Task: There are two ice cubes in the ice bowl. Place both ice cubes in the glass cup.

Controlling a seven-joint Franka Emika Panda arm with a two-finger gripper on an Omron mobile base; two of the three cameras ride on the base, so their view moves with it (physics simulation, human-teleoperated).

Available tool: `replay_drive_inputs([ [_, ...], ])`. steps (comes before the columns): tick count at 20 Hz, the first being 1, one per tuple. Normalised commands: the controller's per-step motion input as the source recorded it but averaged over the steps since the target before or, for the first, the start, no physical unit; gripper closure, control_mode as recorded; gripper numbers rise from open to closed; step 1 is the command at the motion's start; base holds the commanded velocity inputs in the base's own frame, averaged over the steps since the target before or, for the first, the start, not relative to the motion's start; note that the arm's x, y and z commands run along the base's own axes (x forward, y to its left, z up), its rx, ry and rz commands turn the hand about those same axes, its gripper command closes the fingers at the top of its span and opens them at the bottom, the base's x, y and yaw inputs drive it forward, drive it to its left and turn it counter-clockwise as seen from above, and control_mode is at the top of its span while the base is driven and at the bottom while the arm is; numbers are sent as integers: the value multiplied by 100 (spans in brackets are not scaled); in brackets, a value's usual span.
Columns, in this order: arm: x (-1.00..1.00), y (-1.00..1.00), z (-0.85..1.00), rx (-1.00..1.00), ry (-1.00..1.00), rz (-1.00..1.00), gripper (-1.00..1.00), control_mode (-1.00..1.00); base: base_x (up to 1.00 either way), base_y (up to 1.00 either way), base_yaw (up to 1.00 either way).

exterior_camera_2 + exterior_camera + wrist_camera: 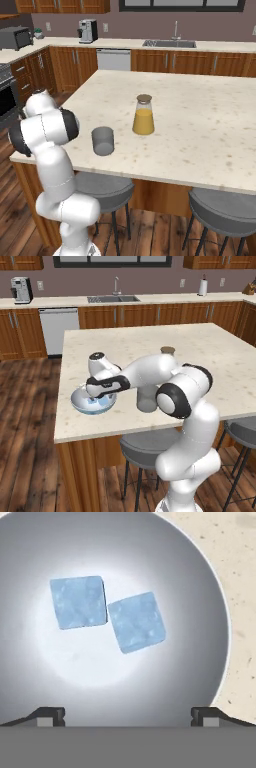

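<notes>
In the middle of the ice bowl (200, 587), two slick, touching ice cubes (136, 622) wait beneath my wide-spread fingers (50, 716), best pinched across flat sides.

Two ice cubes sit in the bowl (200, 612) below my hand, both pale blue, translucent, faintly mottled. First cube (78, 602) lies nearly square to my view; second cube (136, 622) is rotated, one corner touching or just meeting the first cube's side. Both rest flat on the bright whitish floor of the bowl, near its centre. Bowl is wide, shallow, round, glossy inside, shading grey toward the rim; it stands on the speckled counter near the front left edge. Cup (103, 140), a short straight-sided smoky grey tumbler, stands upright on the same counter, near the bowl but apart from it; I cannot see inside it.
</notes>
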Motion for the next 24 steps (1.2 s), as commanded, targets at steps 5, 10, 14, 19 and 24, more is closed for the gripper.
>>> replay_drive_inputs([
  [5, 31, 0, -19, -3, 0, 0, -100, -100, 0, 0, 0],
  [10, 27, 0, -25, -2, 0, 0, -100, -100, 0, 0, 0],
  [14, 18, -5, -26, 0, 0, 0, -100, -100, 0, 0, 0],
  [19, 21, -15, -18, 0, 1, 0, -100, -100, 0, 0, 0],
  [24, 19, -9, -10, 0, 2, 0, -100, -100, 0, 0, 0],
])
